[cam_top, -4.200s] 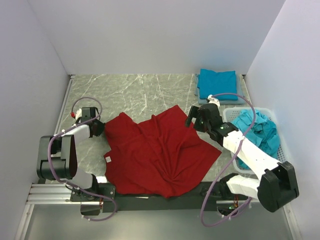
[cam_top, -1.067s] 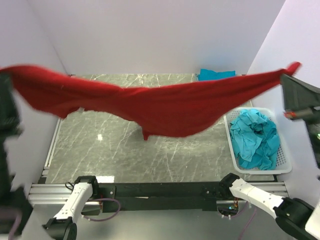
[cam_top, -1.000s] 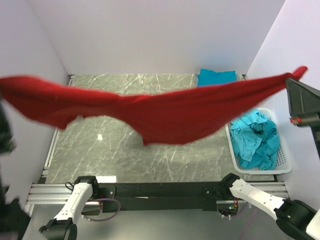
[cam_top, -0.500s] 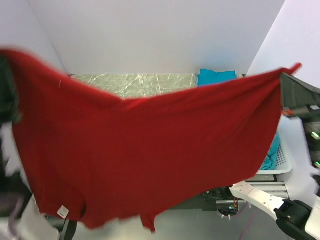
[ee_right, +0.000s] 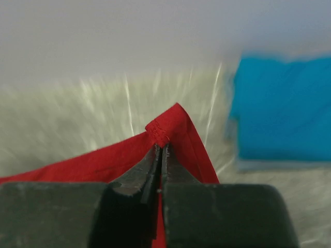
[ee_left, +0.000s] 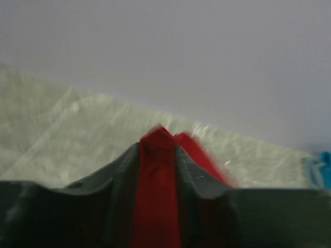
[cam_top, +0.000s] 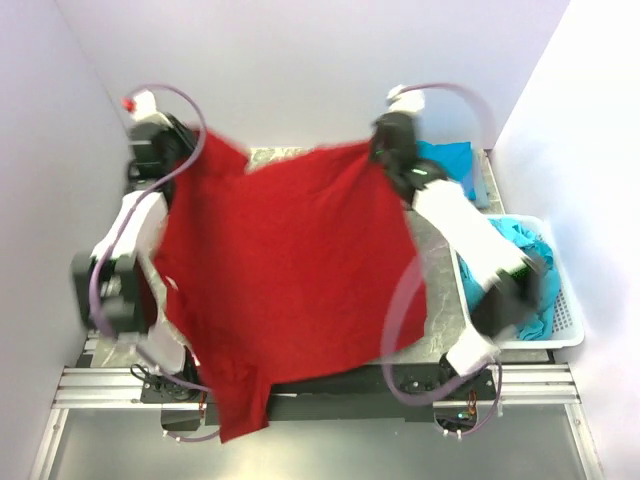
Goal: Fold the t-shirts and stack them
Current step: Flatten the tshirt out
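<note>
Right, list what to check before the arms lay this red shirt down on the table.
1. Left gripper grip on the red t-shirt: ok, a fold of cloth is pinched in it.
2. Right gripper grip: ok, shut on a hemmed corner.
3. Shirt spread flat: not ok, its lower end is bunched and drapes over the near rail.
4. Folded teal t-shirt clear of the red one: ok, apart in the right wrist view.
5. Table under the shirt free of things: cannot tell, the cloth hides it.
</note>
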{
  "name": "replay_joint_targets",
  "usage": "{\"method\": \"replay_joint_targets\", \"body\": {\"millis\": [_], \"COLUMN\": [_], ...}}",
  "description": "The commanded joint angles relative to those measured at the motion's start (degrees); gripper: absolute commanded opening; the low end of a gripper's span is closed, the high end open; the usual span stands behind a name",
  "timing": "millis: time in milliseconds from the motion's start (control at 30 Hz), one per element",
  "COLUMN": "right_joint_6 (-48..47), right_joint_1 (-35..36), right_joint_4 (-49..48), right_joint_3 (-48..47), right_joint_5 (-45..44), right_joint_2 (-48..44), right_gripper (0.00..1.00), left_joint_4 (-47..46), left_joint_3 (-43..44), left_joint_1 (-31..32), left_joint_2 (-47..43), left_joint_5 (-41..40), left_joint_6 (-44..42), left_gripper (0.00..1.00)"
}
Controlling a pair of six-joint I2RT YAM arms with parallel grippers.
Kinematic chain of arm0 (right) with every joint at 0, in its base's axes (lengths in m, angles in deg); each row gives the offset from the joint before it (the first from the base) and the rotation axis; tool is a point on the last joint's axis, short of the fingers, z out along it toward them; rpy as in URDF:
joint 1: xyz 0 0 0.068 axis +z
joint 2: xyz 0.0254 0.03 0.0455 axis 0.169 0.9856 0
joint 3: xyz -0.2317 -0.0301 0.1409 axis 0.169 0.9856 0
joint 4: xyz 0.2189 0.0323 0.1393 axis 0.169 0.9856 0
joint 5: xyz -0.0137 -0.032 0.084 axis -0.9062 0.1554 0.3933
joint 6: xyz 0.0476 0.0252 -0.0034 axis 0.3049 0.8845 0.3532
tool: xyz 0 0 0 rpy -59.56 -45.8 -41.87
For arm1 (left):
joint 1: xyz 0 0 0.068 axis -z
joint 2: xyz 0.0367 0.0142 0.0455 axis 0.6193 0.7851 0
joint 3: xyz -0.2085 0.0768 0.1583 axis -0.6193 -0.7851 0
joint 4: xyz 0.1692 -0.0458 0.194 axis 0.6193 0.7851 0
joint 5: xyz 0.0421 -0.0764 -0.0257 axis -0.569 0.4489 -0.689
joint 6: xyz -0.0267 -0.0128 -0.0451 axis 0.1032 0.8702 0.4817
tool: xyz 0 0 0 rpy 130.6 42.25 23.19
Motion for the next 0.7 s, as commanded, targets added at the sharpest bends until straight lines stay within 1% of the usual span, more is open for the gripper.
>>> {"method": "replay_joint_targets", "body": {"millis": [0,33,67,100,133,167,200,267,300,367,400,433,500,533,567,600,633,667], "right_joint_6": [4.1,4.5,4.2,4.1,4.1,3.5,3.3,2.4,2.4,2.8,2.9,3.4,4.7,5.2,5.5,5.6,5.6,6.2], "right_joint_1": [-1.7,-1.8,-2.0,-2.0,-2.0,-2.1,-2.0,-2.1,-2.1,-2.0,-2.0,-2.0,-2.0,-2.0,-2.0,-2.0,-1.9,-1.7], "right_joint_4": [-1.9,-0.2,2.1,7.6,10.1,12.0,14.6,14.1,12.1,9.1,6.9,6.4,6.4,6.6,7.0,7.1,6.7,6.4], "right_joint_3": [-4.3,-7.7,-11.4,-20.1,-24.0,-27.4,-31.5,-31.5,-28.4,-23.3,-18.4,-16.4,-11.7,-10.2,-8.6,-5.4,-3.5,0.2], "right_joint_5": [6.7,7.8,8.1,7.7,6.4,4.5,3.3,3.1,4.2,5.8,6.9,8.0,10.8,11.8,12.8,14.3,16.9,18.2], "right_joint_2": [12.5,20.6,24.9,28.6,32.0,36.9,38.2,37.8,36.6,31.2,29.2,25.8,22.8,20.3,19.2,18.0,15.9,15.0], "right_gripper": [0.07,0.19,0.27,0.53,0.61,0.74,0.87,0.88,0.88,0.89,0.89,0.89,0.90,0.90,0.90,0.91,0.91,0.91], "left_joint_4": [-8.9,-6.3,-5.0,-3.4,-1.3,-0.8,-0.9,0.2,0.9,4.1,5.1,5.8,6.6,6.8,6.8,7.3,8.1,9.1], "left_joint_3": [1.9,3.3,6.7,8.7,10.3,12.1,12.6,13.7,14.1,14.1,13.6,12.8,8.2,6.3,1.8,-0.8,-3.1,-7.3], "left_joint_1": [-0.4,-0.4,-0.5,-0.6,-0.6,-0.6,-0.6,-0.6,-0.7,-0.7,-0.6,-0.6,-0.6,-0.6,-0.5,-0.6,-0.6,-0.6], "left_joint_2": [6.6,12.4,15.0,17.3,20.4,21.3,21.6,21.5,21.2,19.5,18.6,15.9,12.2,8.1,5.7,3.2,-1.5,-3.9], "left_joint_5": [-3.0,-3.8,-3.0,-2.4,-2.3,-1.3,-0.9,0.1,1.0,1.8,2.6,3.0,2.4,3.0,2.8,2.8,2.4,2.1], "left_joint_6": [-2.6,-3.0,-3.3,-3.9,-3.7,-3.3,-2.6,-1.8,-1.1,0.1,1.1,1.8,3.4,4.0,4.1,5.5,6.1,7.2], "left_gripper": [0.41,0.67,0.71,0.85,0.95,0.98,0.99,0.99,0.99,0.99,0.99,0.99,0.99,0.99,0.99,0.99,0.99,0.99]}}
